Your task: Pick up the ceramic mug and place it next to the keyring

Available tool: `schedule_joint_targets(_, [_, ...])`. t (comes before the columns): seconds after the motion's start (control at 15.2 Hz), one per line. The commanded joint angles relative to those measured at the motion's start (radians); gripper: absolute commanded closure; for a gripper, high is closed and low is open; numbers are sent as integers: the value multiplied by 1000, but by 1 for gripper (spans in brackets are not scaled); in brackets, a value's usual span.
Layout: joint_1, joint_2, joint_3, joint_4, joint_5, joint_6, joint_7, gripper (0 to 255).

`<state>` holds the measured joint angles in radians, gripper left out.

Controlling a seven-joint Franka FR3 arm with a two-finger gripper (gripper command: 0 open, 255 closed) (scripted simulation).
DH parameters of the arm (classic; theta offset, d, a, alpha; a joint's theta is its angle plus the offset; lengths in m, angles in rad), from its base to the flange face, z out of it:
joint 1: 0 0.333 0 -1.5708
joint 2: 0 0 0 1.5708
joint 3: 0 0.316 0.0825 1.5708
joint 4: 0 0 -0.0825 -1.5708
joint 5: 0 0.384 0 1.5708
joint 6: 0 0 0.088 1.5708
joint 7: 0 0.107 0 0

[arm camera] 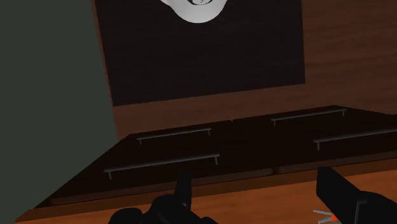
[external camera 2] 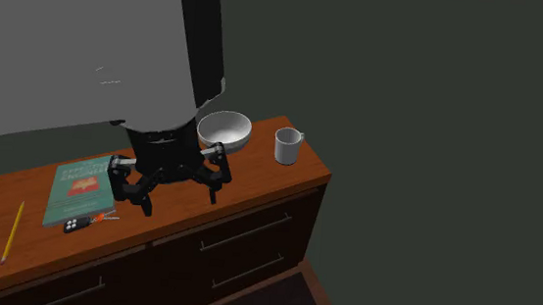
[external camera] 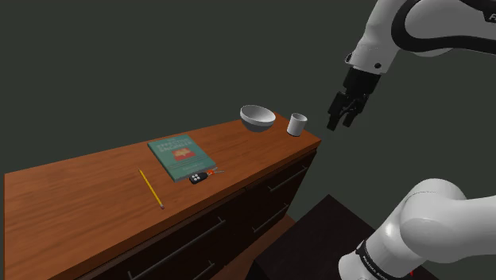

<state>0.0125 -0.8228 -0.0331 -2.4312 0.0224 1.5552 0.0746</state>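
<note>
A small white mug [external camera: 297, 123] stands upright near the right end of the wooden dresser top [external camera: 87, 199], right of a white bowl [external camera: 257, 118]. In the second exterior view the mug [external camera 2: 287, 146] has its handle turned to the right. The keyring [external camera: 202, 176], a black fob with an orange tag and keys, lies at the front edge beside a teal book [external camera: 182, 157]. My gripper [external camera: 343, 118] hangs in the air to the shoulder view's right of the mug, high above the dresser's front edge, clear of it. The gripper [external camera 2: 178, 191] is open, fingers [arm camera: 337, 191] spread, nothing between them.
A yellow pencil [external camera: 151, 188] lies left of the book. The bowl [external camera 2: 224, 130] sits close to the mug. Dark drawer fronts with bar handles [arm camera: 173, 134] lie below the gripper. A dark wall stands behind the dresser.
</note>
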Motion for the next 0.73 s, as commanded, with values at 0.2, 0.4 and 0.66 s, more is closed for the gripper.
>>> schedule_joint_targets(0.2, [-16, 77, -39, 2, -37, 77, -45, 0])
schedule_joint_targets(0.4, [-30, 162, -77, 17, -68, 152, -88, 0])
schedule_joint_targets(0.66, [-46, 286, -126, 53, -98, 246, -143, 0])
